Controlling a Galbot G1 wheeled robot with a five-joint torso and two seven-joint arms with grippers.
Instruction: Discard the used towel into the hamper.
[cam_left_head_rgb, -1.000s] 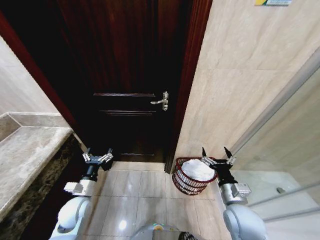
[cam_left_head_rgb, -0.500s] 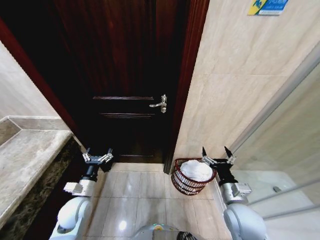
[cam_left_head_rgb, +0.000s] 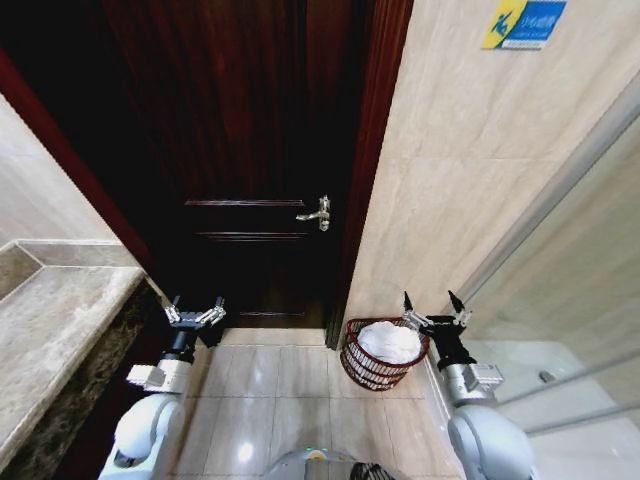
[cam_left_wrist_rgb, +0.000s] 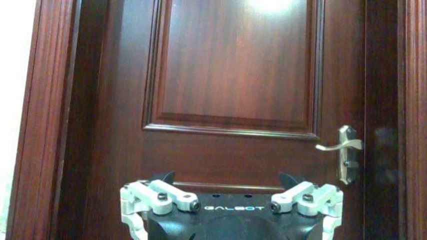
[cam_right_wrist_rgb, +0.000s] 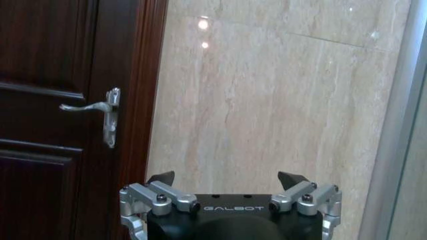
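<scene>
The hamper (cam_left_head_rgb: 352, 362), a small round reddish-brown wire basket, stands on the tiled floor against the beige wall, just right of the door frame. A white towel (cam_left_head_rgb: 389, 342) lies bunched inside it. My right gripper (cam_left_head_rgb: 431, 308) hangs open and empty just right of the hamper's rim, raised a little above it. My left gripper (cam_left_head_rgb: 195, 311) is held up open and empty at the lower left, in front of the dark door. In the wrist views both grippers, the left (cam_left_wrist_rgb: 229, 181) and the right (cam_right_wrist_rgb: 227, 179), hold nothing.
A dark wooden door (cam_left_head_rgb: 250, 150) with a silver lever handle (cam_left_head_rgb: 315, 214) stands straight ahead. A marble counter (cam_left_head_rgb: 40, 330) runs along the left. A glass shower partition (cam_left_head_rgb: 570, 300) borders the right. Glossy floor tiles (cam_left_head_rgb: 290, 400) lie open between my arms.
The whole head view has shifted down, so my body moved, carrying camera and arms together: more of the blue wall sign shows. Both grippers stay where they were in the view, open.
</scene>
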